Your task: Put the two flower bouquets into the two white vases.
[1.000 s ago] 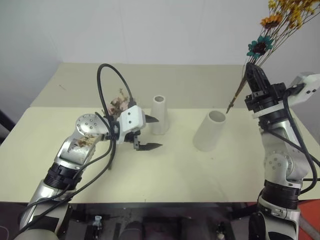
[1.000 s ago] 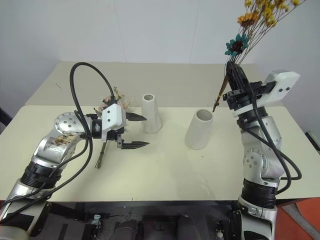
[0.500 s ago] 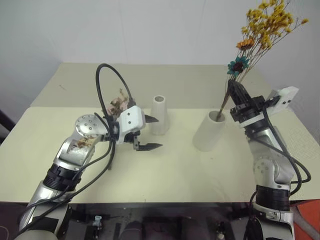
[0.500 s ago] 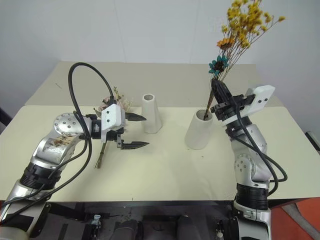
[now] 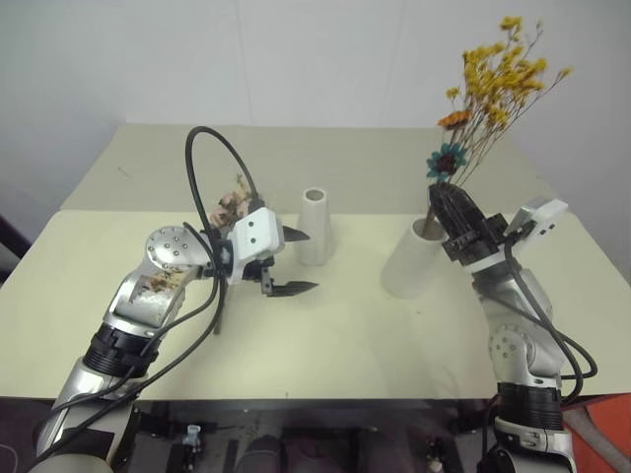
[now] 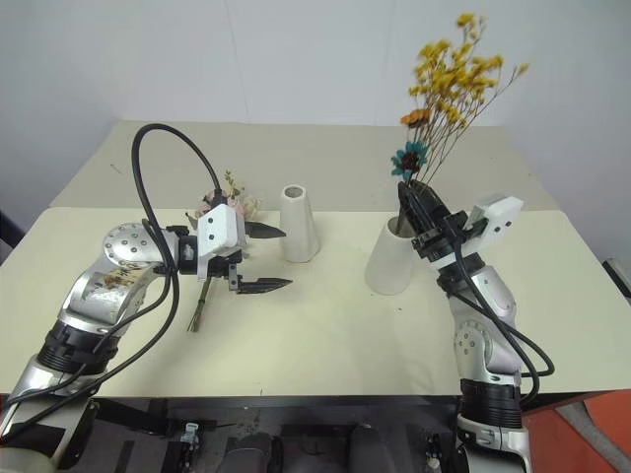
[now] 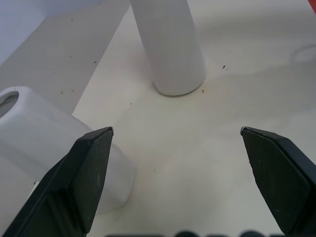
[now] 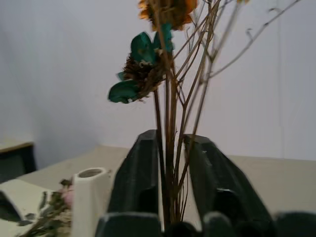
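The yellow-orange bouquet (image 5: 498, 84) stands upright with its stems down in the wide leaning white vase (image 5: 409, 261). My right gripper (image 5: 446, 197) sits just above that vase's mouth; its fingers (image 8: 143, 163) stand slightly open, with the stems loose between them. The slim white vase (image 5: 315, 227) stands left of it, empty. The pale pink bouquet (image 5: 232, 202) lies on the table behind my left arm. My left gripper (image 5: 291, 261) hovers open and empty just left of the slim vase (image 7: 49, 148), pointing toward the wide vase (image 7: 170, 49).
Both vases stand mid-table on a cream tabletop (image 5: 325, 345). A second cream table (image 5: 296, 148) joins it at the back, with a white wall behind. Open surface lies in front of the vases.
My right gripper came down and left with the yellow bouquet, bringing its stems into the wide vase, and its fingers have loosened. The left arm kept still.
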{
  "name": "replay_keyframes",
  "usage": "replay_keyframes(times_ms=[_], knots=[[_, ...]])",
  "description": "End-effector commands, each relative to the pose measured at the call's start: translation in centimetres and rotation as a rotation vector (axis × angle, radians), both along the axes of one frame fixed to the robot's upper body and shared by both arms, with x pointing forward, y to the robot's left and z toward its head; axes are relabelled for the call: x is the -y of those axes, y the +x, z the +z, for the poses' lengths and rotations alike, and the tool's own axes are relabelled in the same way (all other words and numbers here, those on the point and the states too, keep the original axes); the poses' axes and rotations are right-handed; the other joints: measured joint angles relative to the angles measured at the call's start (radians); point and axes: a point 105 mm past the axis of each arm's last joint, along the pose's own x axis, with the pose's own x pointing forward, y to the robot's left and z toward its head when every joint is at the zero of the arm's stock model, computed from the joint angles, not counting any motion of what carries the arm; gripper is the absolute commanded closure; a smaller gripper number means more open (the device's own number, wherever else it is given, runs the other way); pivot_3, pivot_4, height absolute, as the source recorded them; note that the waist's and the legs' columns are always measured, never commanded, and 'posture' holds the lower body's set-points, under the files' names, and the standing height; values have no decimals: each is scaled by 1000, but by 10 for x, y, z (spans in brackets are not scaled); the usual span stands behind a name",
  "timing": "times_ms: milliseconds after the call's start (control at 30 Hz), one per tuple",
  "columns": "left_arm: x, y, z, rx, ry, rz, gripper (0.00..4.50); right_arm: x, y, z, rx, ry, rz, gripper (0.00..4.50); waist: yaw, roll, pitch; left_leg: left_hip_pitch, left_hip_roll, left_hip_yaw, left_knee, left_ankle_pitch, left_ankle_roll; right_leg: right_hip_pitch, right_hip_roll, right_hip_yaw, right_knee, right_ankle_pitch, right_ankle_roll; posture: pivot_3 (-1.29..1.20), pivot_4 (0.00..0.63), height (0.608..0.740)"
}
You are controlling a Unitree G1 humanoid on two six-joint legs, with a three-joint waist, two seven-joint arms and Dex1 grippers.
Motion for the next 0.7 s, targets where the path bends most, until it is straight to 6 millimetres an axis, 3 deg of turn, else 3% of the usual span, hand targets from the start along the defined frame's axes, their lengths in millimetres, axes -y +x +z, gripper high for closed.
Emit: replay_keyframes(times_ms=[33, 233, 567, 700], knots=[[1, -2, 13, 54, -8, -8, 0, 1, -13, 14, 74, -11, 10, 2045, 0, 0, 0, 0, 0, 0, 0, 0, 0, 0, 0, 0, 0, 0, 0, 0, 150, 740], [0, 0, 12, 47, -9, 1, 0, 8, -12, 10, 52, -14, -34, 40, 0, 0, 0, 0, 0, 0, 0, 0, 0, 0, 0, 0, 0, 0, 1, 0, 150, 740], [-1, 3, 11, 50, -6, 12, 0, 44, -11, 2, -1, -11, -182, 40, 2, 0, 0, 0, 0, 0, 0, 0, 0, 0, 0, 0, 0, 0, 1, 0, 150, 740], [0, 2, 11, 62, 1, 3, 0, 45, -21, 3, 5, -59, -146, 40, 2, 0, 0, 0, 0, 0, 0, 0, 0, 0, 0, 0, 0, -1, 1, 0, 150, 740]])
